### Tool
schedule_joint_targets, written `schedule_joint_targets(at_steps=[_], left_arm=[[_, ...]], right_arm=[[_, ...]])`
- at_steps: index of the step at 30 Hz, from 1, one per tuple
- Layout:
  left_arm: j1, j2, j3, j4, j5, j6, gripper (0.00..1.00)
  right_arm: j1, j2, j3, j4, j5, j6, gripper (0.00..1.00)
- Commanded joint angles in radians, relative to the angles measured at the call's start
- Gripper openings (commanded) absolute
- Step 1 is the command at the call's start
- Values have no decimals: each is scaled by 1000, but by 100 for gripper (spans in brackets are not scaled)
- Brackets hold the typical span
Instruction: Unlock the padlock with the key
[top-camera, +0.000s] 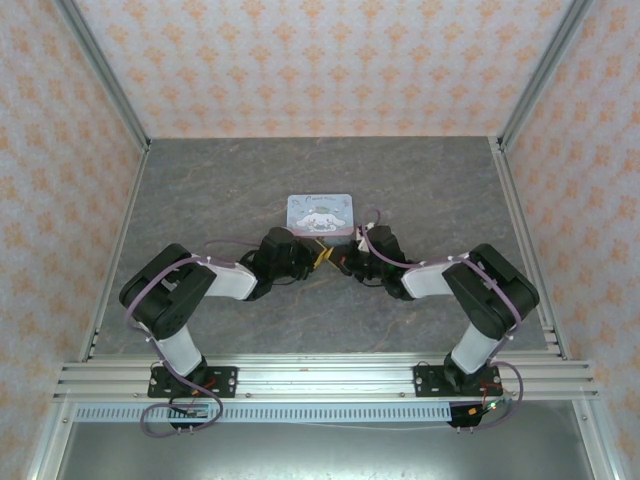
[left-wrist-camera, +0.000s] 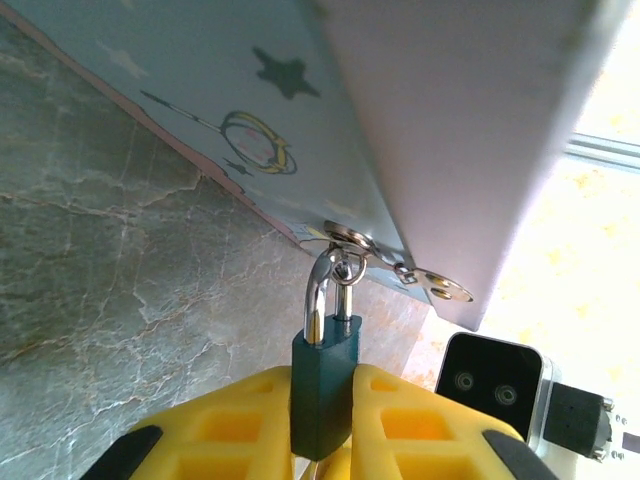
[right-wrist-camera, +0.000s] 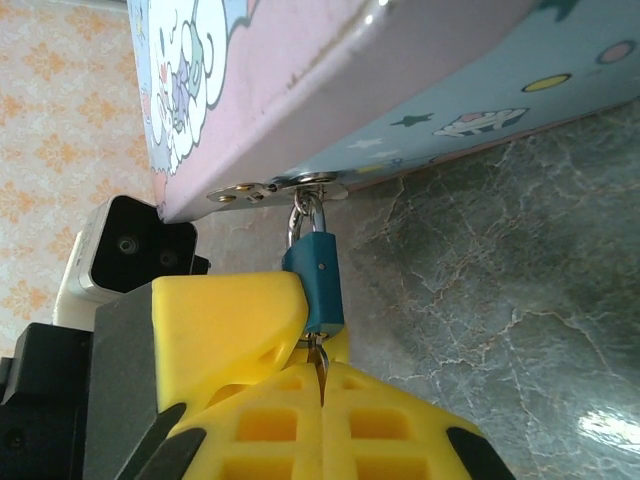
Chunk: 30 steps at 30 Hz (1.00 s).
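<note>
Grey marbled table (top-camera: 200, 190) is spreading between orange-patterned walls (top-camera: 300, 60) in the top view, and the pale blue tin (top-camera: 320, 212) is lying at the middle of the frame. My two arms are bending in from lower left and lower right. My left claw (top-camera: 318, 256) and right claw (top-camera: 338, 262) are meeting just below the tin's near edge. What they are gripping is too small for me to tell there.

Through the left wrist camera, the tin's starred side is slanting across the upper half of the frame. At bottom centre my left claw (left-wrist-camera: 325, 405) is clenching the padlock (left-wrist-camera: 325, 375) by its teal body, with a yellow finger (left-wrist-camera: 230, 425) touching it on each side. Its silver shackle (left-wrist-camera: 318, 290) is rising to the hasp (left-wrist-camera: 352, 240) on the tin's lower edge and passing through it. Both legs are reaching down to the body. My other wrist's camera (left-wrist-camera: 490, 385) is showing at lower right.

Through the right wrist camera, the padlock (right-wrist-camera: 315, 280) is hanging from the hasp (right-wrist-camera: 300, 185) just above centre. At the bottom edge my right claw (right-wrist-camera: 322, 390) is pinching tight on a thin strip of silver metal, the key (right-wrist-camera: 319, 352). The key is running up into the padlock's underside. My left claw's yellow finger (right-wrist-camera: 230, 310) is pressing against the lock from the left of the frame.
</note>
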Motion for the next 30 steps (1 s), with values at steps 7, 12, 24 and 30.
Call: schedule_joint_targets(at_steps=[7,12,24,30], left_arm=[[-11,-31,15,-56,-32,21,7],[-11,-44,17,-60,-29,21,5],[-11,-71,22,-81,-21,11,0],[-11,-74,35,-95,-9,8,0]], right_arm=[[7,-187,-9,-249,93,-244,32],[9,-327,-6,-425,153,-519,42],[136,-484,-90,-337,390,-1304,42],[250,-361,-78,-288,590,-1638,44]])
